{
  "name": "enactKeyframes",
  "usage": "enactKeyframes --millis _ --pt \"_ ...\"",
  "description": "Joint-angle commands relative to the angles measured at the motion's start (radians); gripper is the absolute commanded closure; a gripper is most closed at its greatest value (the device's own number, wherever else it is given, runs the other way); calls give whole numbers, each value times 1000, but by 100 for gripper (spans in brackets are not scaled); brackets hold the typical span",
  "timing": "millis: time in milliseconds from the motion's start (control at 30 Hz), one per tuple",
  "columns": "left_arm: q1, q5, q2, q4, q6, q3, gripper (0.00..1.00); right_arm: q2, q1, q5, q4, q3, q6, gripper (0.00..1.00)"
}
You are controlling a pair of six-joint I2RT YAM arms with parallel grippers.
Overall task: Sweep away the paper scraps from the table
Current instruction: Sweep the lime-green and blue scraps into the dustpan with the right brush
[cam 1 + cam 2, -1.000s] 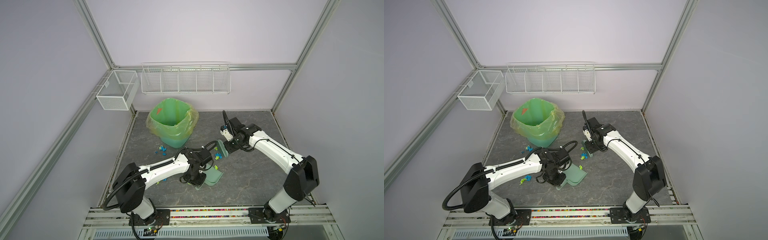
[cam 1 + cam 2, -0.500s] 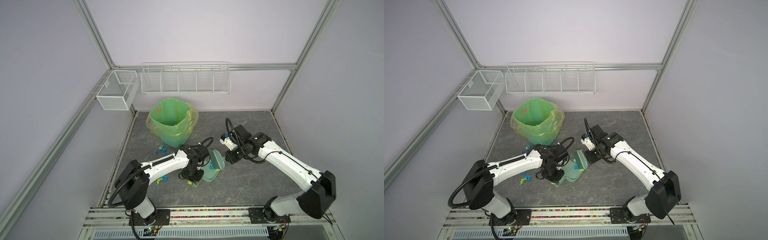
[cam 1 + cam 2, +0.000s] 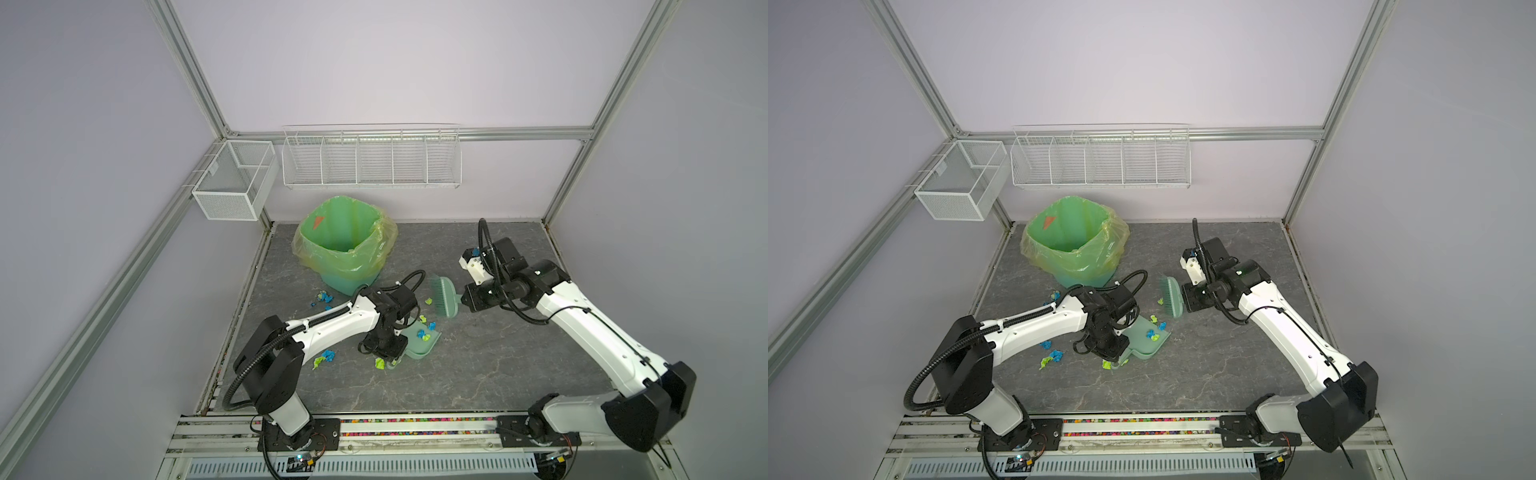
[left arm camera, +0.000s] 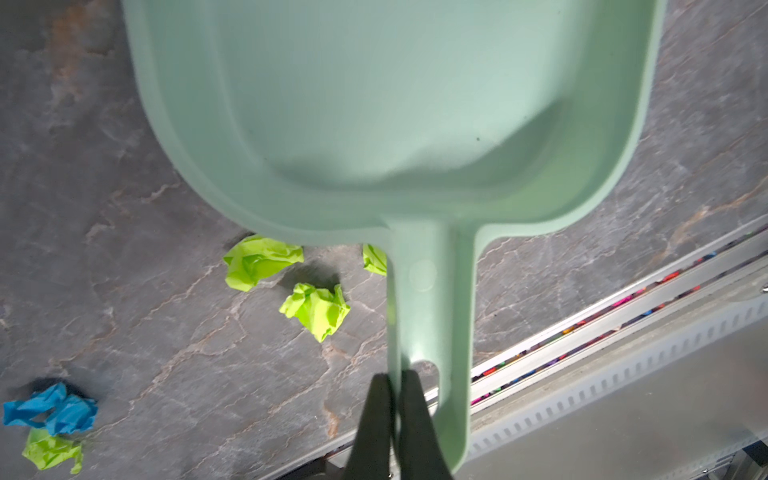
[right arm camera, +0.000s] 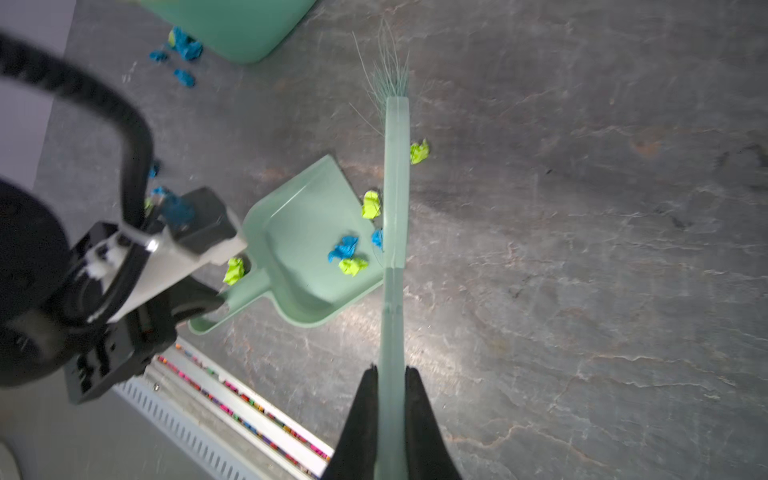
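Note:
My left gripper (image 4: 397,376) is shut on the handle of a pale green dustpan (image 3: 422,343) that lies on the dark grey table (image 3: 478,365). Blue and lime paper scraps (image 5: 345,247) sit just inside the pan's mouth. My right gripper (image 5: 390,370) is shut on the handle of a matching brush (image 3: 442,297), held above the table just behind the pan, bristles pointing left. One lime scrap (image 5: 419,151) lies under the brush. Other scraps (image 4: 318,305) lie by the pan's handle, and several more (image 3: 324,357) lie left of it under my left arm.
A green bin (image 3: 345,249) lined with a yellowish bag stands at the back left, with blue scraps (image 3: 324,297) at its foot. Two white wire baskets (image 3: 370,158) hang on the back and left walls. An aluminium rail (image 3: 415,428) runs along the table's front edge.
The brush swept in to the pan's mouth and has drawn back behind it again. My right arm's elbow has swung out to the right. The dustpan has shifted slightly back and left.

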Motion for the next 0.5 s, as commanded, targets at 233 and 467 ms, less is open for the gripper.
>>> enactKeyframes --millis 233,467 --pt "16 10 13 -26 29 26 100 295 -58 64 179 199 -26 93" --pt "39 20 24 -19 42 35 100 398 -19 29 168 210 -1 93"
